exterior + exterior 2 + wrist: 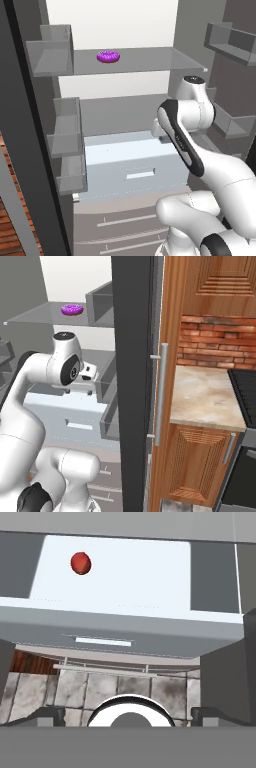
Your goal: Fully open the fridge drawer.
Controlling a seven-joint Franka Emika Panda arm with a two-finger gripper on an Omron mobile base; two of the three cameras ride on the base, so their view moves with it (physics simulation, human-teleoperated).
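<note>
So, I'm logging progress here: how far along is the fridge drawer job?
Not begun: the fridge drawer is still shut, its pale inside and a red fruit showing from above. The gripper hovers over it, fingers spread, holding nothing, away from the slot handle.

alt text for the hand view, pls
Looking down into the closed fridge drawer, whose pale interior holds a small red round item near one corner. The drawer's white slot handle sits on its front face, with grey floor tiles below.
</note>
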